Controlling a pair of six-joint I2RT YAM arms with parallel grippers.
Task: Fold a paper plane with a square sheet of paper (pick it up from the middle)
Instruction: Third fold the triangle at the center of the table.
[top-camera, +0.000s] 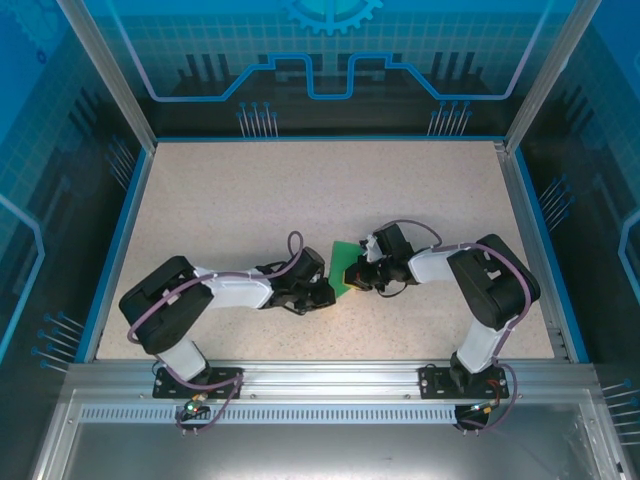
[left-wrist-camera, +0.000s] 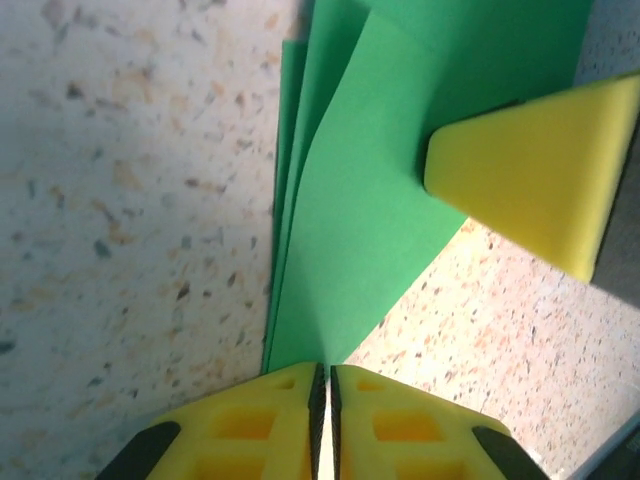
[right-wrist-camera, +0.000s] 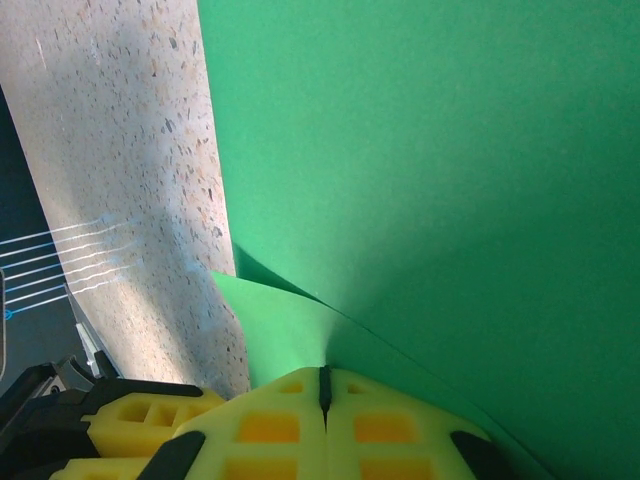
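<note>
Speckled beige tabletop (top-camera: 220, 220) carries the thin, bright green folded paper sheet (left-wrist-camera: 350, 200) mid-table between the arms; light, limp and quick to crease, it is best pinched at its edges, as right gripper (right-wrist-camera: 323, 380) does, jaws apparently clamped shut on it, while left gripper's jaws are opening

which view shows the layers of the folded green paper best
The left wrist view: the green paper shows its stacked folded edges clearly, above the left gripper. The right wrist view is too close: flat green and one crease. The top external view gives just a small green patch.
</note>
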